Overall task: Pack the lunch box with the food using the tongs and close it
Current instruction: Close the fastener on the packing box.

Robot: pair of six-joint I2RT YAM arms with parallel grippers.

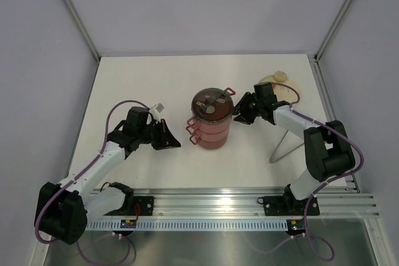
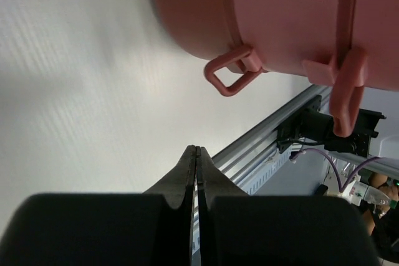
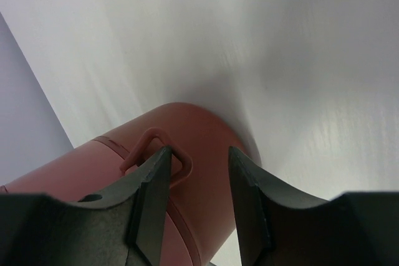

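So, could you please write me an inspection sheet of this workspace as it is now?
Surface: white table, mostly bare.
Job's things: lunch box stacked at centre, lid on; tongs lying right of it; food not visible.
Clutter: cream plate at far right.
Grippers: left gripper shut, empty, left of the box; right gripper half open at a side handle.
Cables: purple cables along both arms.
Surroundings: white enclosure walls.

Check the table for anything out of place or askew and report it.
Nothing is spilled or damaged. The lunch box stands stacked and upright. Two things stand out: the tongs lie loose on the table by the right arm, and one food piece sits on the cream plate, unpacked.
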